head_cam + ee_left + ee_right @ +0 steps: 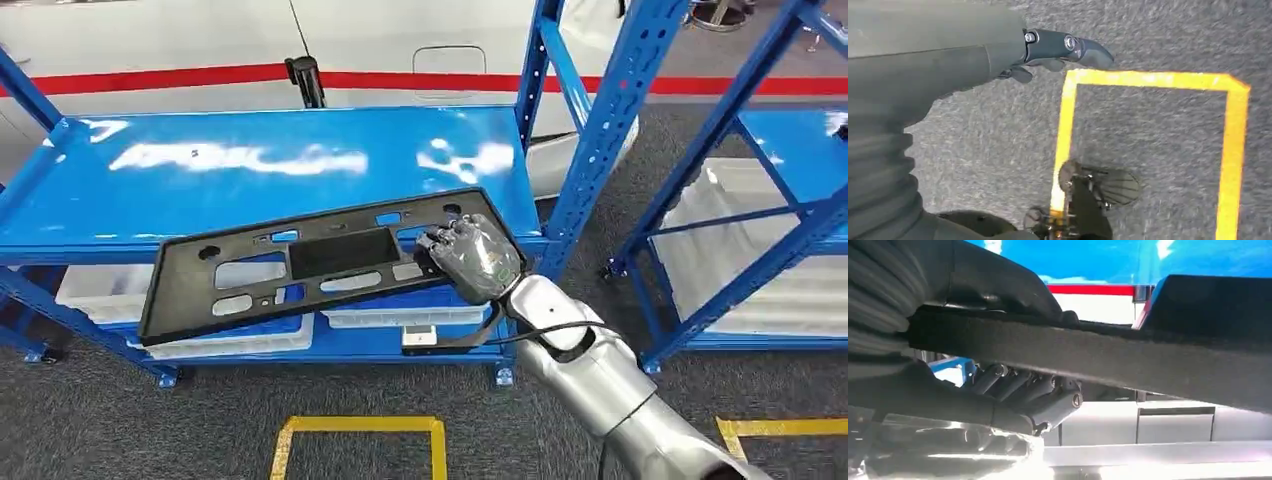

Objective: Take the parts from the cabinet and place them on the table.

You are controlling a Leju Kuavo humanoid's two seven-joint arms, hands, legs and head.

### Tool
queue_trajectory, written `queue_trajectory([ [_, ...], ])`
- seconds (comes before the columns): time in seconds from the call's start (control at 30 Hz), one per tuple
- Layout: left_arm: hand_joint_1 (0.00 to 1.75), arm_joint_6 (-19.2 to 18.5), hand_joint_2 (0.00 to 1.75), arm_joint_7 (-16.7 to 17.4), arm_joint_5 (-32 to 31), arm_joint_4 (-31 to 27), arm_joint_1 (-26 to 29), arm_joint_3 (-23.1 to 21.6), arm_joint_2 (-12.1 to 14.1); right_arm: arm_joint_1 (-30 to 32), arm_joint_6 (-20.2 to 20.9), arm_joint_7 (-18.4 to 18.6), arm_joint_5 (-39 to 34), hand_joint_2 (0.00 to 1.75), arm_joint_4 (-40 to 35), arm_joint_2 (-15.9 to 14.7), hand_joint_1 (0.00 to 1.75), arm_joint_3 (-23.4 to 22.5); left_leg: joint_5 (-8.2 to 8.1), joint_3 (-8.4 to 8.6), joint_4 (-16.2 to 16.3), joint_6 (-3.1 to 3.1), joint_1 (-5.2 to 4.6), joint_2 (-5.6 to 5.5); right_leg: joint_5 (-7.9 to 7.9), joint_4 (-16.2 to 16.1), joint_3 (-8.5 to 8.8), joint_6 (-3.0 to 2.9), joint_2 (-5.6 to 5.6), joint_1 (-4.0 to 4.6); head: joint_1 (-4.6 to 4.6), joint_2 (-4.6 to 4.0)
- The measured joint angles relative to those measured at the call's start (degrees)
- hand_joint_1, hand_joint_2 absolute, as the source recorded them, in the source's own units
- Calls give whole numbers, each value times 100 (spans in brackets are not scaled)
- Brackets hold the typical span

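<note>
Right hand (470,258) clamped on one end of black panel (320,260), fingers above and thumb beneath, probably for carrying it flat. Panel held in the air, tilted, in front of blue shelf (280,160). Left hand (1058,50) hanging over grey floor (1148,140), holding nothing, fingers loosely curled.

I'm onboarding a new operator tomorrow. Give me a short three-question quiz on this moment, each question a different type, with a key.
1. True or false: the right hand grips the black plastic panel at one end.
2. Multiple choice: the left hand is A) gripping a white tray, B) holding nothing, above grey floor with yellow tape, C) resting on the shelf.
3. Fill in: the panel is over the front edge of the ____ shelf.

Key: 1 true; 2 B; 3 blue.
</note>
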Motion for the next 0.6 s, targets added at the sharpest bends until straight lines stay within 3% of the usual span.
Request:
queue_trajectory([
  [0.03, 0, -13, 175, -2, 9, 0, -4, 0, 0, -38, 9, -5, -9, 175, 13, 11, 175, 0, -258, -126, 513, -30, 3, 0, 57, 4, -73, -3, 0, 9, 11, 0],
  [0.07, 0, -31, 175, -18, 18, 0, -4, 0, 2, -66, 18, -5, -9, 175, 35, 26, 175, 0, -371, -185, 884, -51, 7, 1, 106, 9, -138, 5, -1, 16, 7, 0],
  [0.1, 0, -35, 175, -28, 28, 0, -4, 0, 2, -96, 35, -5, -9, 175, 68, 41, 175, 0, -336, -137, 1028, -60, 15, 1, 161, 11, -204, 17, -1, 17, 4, 0],
  [0.13, 0, -35, 175, -35, 33, 0, -4, 0, 2, -125, 46, -5, -9, 175, 98, 52, 175, 0, -214, 30, 913, -57, 25, 2, 206, 14, -265, 38, 1, 16, 7, 0],
  [0.2, 0, -39, 175, -50, 42, -2, -19, 0, 9, -197, 44, -5, -9, 175, 164, 72, 175, -7, 93, 739, 34, -24, 45, 1, 289, 16, -361, 92, 7, 14, 4, 0],
  [0.23, 0, -39, 175, -52, 42, -4, -32, 0, 9, -236, 33, -5, -9, 175, 186, 87, 175, -9, 69, 1121, -454, 8, 45, -14, 327, 21, -372, 115, 8, 14, 0, 0],
  [0.27, 0, -39, 175, -50, 42, -4, -46, 0, 11, -272, 17, -2, -9, 175, 208, 94, 175, -26, -67, 1344, -816, 40, 9, -24, 360, 21, -410, 164, 5, 55, 4, 0],
  [0.37, 0, -37, 175, -46, 42, -4, -41, 0, 11, -316, -42, 24, -7, 175, 275, 166, 175, -42, 4, 1273, -817, 150, -51, -38, 496, -33, -411, 322, -18, 28, 15, 0],
  [0.4, 0, -31, 175, -42, 52, -4, -38, 2, 11, -310, -50, 30, -4, 175, 297, 173, 175, -44, 109, 1248, -912, 235, -56, -23, 543, -62, -421, 372, -12, 66, 26, 0],
  [0.43, 0, -26, 175, -35, 55, -4, -50, 2, -2, -313, -63, 32, 7, 175, 319, 173, 175, -55, 207, 1224, -959, 281, -23, 25, 401, 48, -495, 340, -18, 52, 18, 0],
  [0.47, 0, -24, 175, -31, 52, -4, -57, 2, 0, -324, -79, 39, 19, 175, 339, 175, 175, -68, 291, 1123, -975, 371, -33, 15, 78, 339, -673, 252, -8, 61, 52, 0],
  [0.53, 0, -13, 175, -24, 48, -4, -58, 4, 0, -317, -90, 48, 28, 175, 378, 175, 175, -90, 424, 938, -972, 402, -60, 14, -489, 1244, -952, 156, -2, 59, 59, 0],
  [0.57, 0, -11, 175, -20, 46, -4, -57, 4, 0, -314, -90, 48, 31, 175, 396, 175, 175, -96, 494, 842, -968, 404, -73, 16, -633, 1655, -1053, 167, -2, 60, 55, 0],
  [0.6, 0, -11, 175, -15, 46, -4, -57, 2, 0, -306, -90, 48, 46, 175, 419, 177, 175, -107, 565, 748, -966, 399, -84, 16, -617, 1895, -1061, 219, -2, 61, 57, 0],
])
